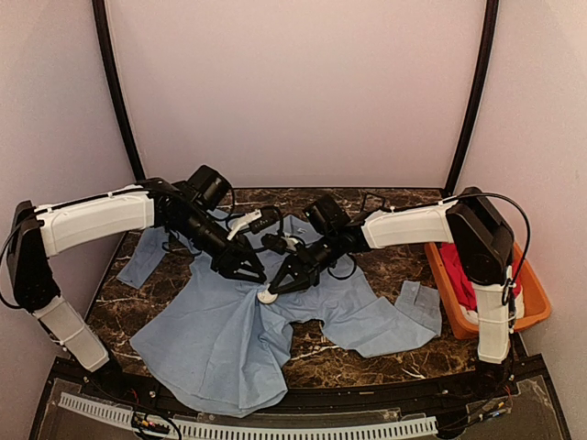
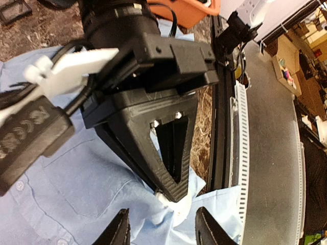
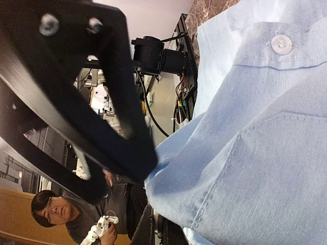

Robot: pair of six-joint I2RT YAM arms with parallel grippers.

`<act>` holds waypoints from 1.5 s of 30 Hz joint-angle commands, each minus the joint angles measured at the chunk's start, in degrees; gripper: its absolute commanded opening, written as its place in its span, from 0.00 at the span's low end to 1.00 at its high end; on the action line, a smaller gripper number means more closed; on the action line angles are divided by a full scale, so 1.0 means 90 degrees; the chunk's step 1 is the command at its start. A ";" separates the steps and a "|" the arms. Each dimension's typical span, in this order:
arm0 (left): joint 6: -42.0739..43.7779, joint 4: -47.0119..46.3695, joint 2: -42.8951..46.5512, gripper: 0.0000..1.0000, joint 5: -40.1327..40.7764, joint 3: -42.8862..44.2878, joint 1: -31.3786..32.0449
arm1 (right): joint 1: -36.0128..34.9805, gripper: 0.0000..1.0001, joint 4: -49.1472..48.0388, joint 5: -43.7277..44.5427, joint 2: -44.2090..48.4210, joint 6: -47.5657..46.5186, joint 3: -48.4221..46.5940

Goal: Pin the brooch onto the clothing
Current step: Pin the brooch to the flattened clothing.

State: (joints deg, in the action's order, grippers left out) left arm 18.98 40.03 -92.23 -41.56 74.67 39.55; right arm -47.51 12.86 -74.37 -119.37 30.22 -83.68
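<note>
Where our two grippers meet: over the middle of the shirt, with the tips almost touching and each arm reaching in from its own side.
Right gripper: the jaws are closed tight and the tip holds a small white round piece by its edge, well above the table. We cannot tell whether it pinches the cloth too.
Left gripper: its fingers stand apart, straddling blue cloth just beside the right tip. We see nothing clamped between them.
Brooch: we take the white piece to be it. It is held up at the right tip, against the lifted cloth, and its pin is hidden from us.
Shirt: it is spread on the table with the collar toward the far side and the sleeves out. The right wrist view shows a chest pocket and a button close to the work spot.
Step in hand: in our judgement, seating the brooch into the cloth, with the left gripper placed to steady a fold.
Doing it well: we should close the left fingers on a raised fold right beside the brooch so the thin cloth is taut. The right tip should then push slowly and squarely, without dragging sideways.
Risk: the cloth may bunch or slide, and the brooch may tip out of the right jaws.
Orange bin: it holds the red garment at the right edge, well apart, and we leave it alone.
</note>
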 commanded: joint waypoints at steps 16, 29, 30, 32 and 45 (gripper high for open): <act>0.0044 0.0000 0.0108 0.46 -0.0213 -0.0210 0.0063 | 0.0044 0.00 -0.0233 -0.0164 0.0077 -0.0083 -0.0136; 0.0131 0.0003 0.0095 0.43 0.0024 -0.0282 0.0127 | 0.0044 0.00 -0.0294 -0.0212 0.0175 -0.0102 -0.0024; 0.0134 -0.0039 0.0122 0.43 0.0002 -0.0295 0.0122 | 0.0044 0.00 -0.0296 -0.0222 0.0171 -0.0098 -0.0019; 0.0104 -0.0122 0.0195 0.43 -0.0038 -0.0362 0.0051 | 0.0039 0.00 -0.0293 -0.0228 0.0177 -0.0101 -0.0017; -0.0043 -0.0334 0.0324 0.45 -0.0600 -0.0470 -0.0245 | 0.0042 0.00 -0.0314 -0.0252 0.0159 -0.0093 -0.0056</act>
State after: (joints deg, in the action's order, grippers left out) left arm 18.68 36.75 -91.68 -45.74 71.59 37.34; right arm -47.31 11.62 -75.31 -119.35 30.04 -83.68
